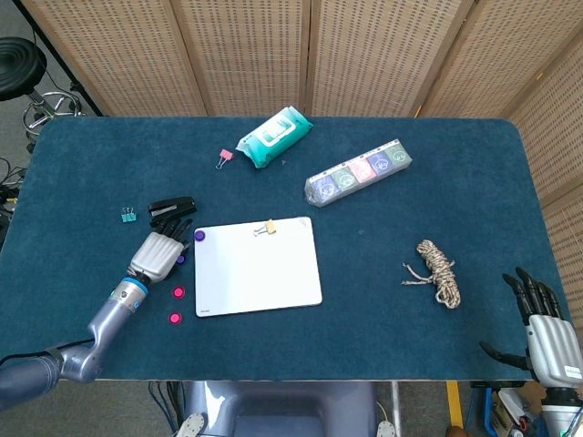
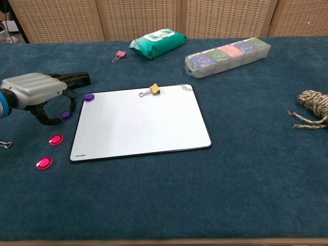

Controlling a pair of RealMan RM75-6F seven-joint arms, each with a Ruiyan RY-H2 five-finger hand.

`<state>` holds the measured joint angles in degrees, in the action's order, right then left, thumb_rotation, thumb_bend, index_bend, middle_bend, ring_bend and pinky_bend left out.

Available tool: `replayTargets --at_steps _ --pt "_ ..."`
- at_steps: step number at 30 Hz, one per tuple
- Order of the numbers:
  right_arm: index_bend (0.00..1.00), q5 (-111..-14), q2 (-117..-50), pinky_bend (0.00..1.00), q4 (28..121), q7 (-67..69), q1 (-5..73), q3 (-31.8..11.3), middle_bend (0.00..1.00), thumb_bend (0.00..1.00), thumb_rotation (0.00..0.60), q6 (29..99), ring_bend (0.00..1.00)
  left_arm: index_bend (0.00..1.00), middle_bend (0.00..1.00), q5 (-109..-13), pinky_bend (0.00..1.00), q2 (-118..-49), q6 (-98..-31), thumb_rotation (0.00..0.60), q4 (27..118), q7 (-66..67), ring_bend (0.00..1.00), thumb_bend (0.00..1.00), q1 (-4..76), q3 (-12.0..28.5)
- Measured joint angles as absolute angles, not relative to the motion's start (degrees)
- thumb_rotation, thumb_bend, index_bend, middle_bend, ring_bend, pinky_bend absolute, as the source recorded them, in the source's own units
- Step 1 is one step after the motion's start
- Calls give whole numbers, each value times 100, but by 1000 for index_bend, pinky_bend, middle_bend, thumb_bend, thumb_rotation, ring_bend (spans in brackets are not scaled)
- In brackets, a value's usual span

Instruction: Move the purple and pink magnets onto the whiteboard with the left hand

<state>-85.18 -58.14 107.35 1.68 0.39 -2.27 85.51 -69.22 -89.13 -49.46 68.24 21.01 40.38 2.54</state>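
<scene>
purple magnet [image 2: 66, 115] in view by fingertips

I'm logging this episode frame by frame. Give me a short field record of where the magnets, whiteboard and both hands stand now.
whiteboard: flat on the blue table, a yellow binder clip at its top edge
purple magnets: one at the board's top-left corner; one on the cloth left of it
pink magnets: two on the cloth, left of the board
left hand: over the off-board purple magnet, fingers curled down around it; grip not clear
right hand: at the table's near right edge, fingers spread, holding nothing
</scene>
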Motion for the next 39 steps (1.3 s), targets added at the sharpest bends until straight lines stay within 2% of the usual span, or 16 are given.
replayTargets --at_steps 7,25,39 --pt "80 -8522 -5810 0 10733 178 32 -223 0 0 600 8559 0 533 0 -6950 0 -8948 -4954 600 6763 2125 0 298 4022 255" --pt "83 -8546 -5823 0 10732 178 34 -221 0 0 600 8565 0 551 0 -6980 0 -8816 -5018 600 6998 2172 0 311 4032 360" --pt "83 -8508 -5843 0 10736 113 58 -215 0 0 600 8501 0 552 0 -6579 0 -8913 -5024 600 7314 2571 0 313 4317 772"
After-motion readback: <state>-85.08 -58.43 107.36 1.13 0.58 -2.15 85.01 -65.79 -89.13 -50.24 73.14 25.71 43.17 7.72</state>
